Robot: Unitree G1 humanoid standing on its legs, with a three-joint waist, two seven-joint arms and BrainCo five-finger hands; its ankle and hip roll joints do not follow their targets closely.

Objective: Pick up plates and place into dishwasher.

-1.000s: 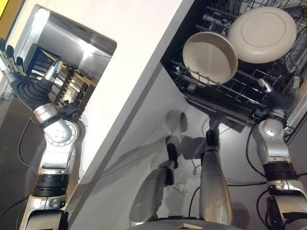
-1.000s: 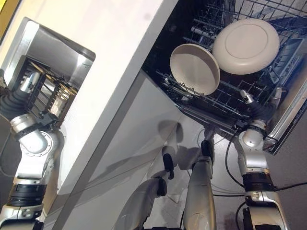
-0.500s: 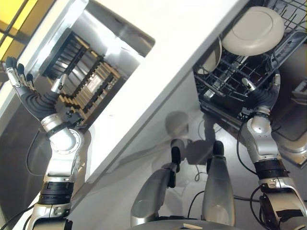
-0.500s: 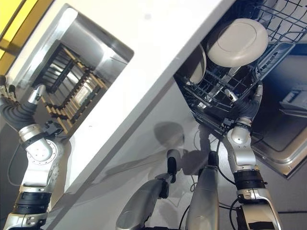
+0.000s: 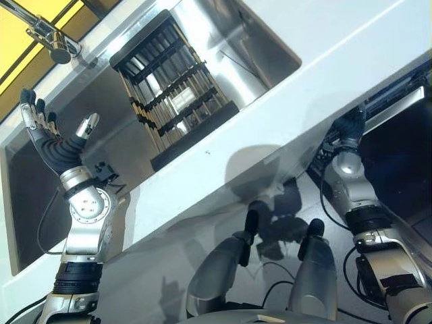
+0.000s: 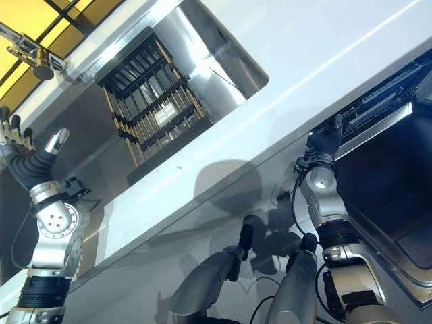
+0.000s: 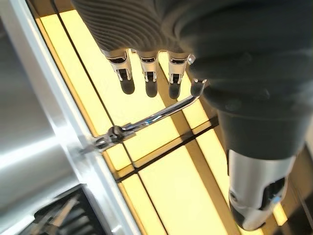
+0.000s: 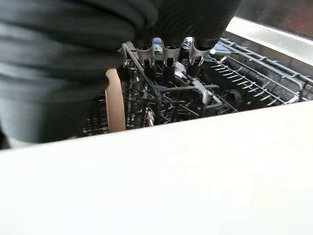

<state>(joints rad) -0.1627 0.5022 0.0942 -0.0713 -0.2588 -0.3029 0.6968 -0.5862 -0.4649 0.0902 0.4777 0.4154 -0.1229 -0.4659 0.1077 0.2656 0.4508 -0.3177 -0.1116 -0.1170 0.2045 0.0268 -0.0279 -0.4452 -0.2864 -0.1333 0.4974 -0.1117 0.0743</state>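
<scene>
Fingers of the left hand (image 5: 50,138) are spread straight, empty, raised beside the sink (image 5: 223,47) and its dish rack (image 5: 175,94). Across the counter (image 5: 283,135), the right hand (image 6: 324,142) reaches flat-fingered, also empty, at the dishwasher rack (image 8: 234,83), where a plate (image 8: 115,103) stands on edge just beside those fingers; the left arm is nearer.

Kitchen. White surface (image 5: 283,128) with stainless sink (image 5: 223,40) set in, black dish rack (image 5: 172,94) inside basin. Chrome faucet (image 5: 50,37) beyond raised left hand (image 5: 50,138), yellow-lit panes behind it. Open dishwasher by right hand (image 6: 324,142): wire rack (image 8: 234,81), beige plate (image 8: 115,105) standing on edge just past fingers.
</scene>
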